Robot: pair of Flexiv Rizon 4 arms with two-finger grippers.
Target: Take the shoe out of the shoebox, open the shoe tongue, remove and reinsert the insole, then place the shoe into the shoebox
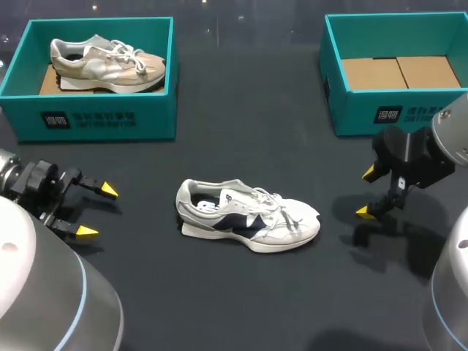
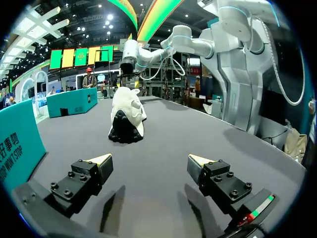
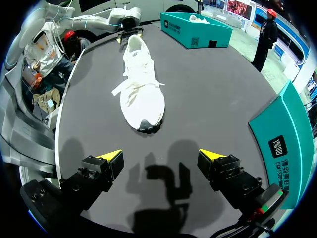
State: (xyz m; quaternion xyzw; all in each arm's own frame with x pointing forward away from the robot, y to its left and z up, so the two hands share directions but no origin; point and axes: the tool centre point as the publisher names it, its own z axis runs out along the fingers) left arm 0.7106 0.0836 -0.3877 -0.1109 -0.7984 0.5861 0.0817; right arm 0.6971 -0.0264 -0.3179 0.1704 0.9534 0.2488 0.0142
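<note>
A white sneaker with navy side panels [image 1: 248, 217] lies on its sole in the middle of the black table, toe to the right. Its heel faces my left gripper [image 2: 149, 161] in the left wrist view [image 2: 126, 116]; its toe [image 3: 141, 87] faces my right gripper [image 3: 160, 156]. My left gripper [image 1: 98, 210] is open, left of the shoe and apart from it. My right gripper [image 1: 370, 192] is open, right of the toe, holding nothing. An empty teal shoebox [image 1: 398, 110] stands at the back right.
A second teal shoebox [image 1: 95, 113] at the back left holds a beige sneaker [image 1: 106, 64]. The edge of that box [image 2: 17, 144] shows beside my left gripper, and the empty box [image 3: 285, 148] stands close beside my right gripper.
</note>
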